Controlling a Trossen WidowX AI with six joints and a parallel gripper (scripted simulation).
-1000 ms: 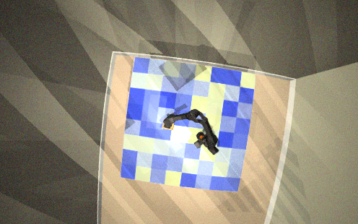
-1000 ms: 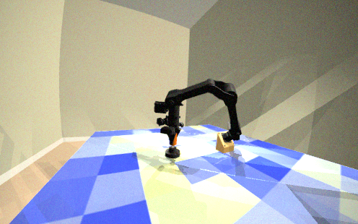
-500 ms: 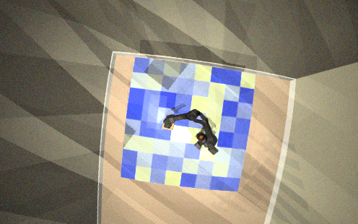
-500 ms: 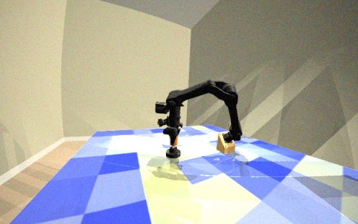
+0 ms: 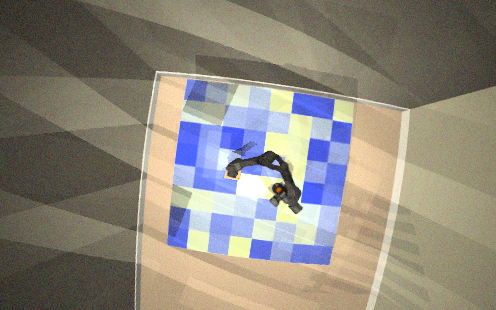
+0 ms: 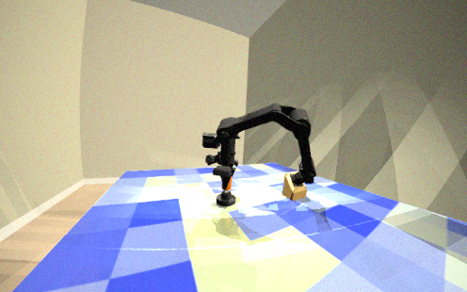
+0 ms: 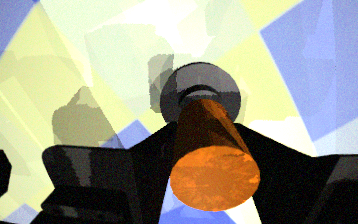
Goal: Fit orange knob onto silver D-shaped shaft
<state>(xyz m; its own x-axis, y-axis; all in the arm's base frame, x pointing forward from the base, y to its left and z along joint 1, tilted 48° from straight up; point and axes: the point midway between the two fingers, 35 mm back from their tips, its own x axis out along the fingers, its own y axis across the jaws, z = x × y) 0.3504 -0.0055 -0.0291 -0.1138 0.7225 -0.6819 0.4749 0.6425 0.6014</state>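
The orange knob [image 5: 278,190] [image 6: 228,184] [image 7: 215,178] is a long cylinder, held roughly upright. My gripper [image 6: 227,177] [image 7: 204,127] is shut on it, with one dark finger on either side. The dark round pedestal [image 6: 226,201] [image 7: 224,80] stands on the table under the knob. In the wrist view a raised ring on the pedestal shows just past the knob's lower end. The knob's lower end is over the pedestal's middle or very near it. The silver shaft, its flat side and the knob's hole are hidden, so I cannot tell whether they line up or how far down the knob sits.
The arm's tan base block [image 5: 233,175] [image 6: 295,188] stands on the blue, yellow and white chequered table top [image 5: 220,240] [image 6: 146,278]. The arm arches from there to the pedestal. Shadows fall on the table near the pedestal.
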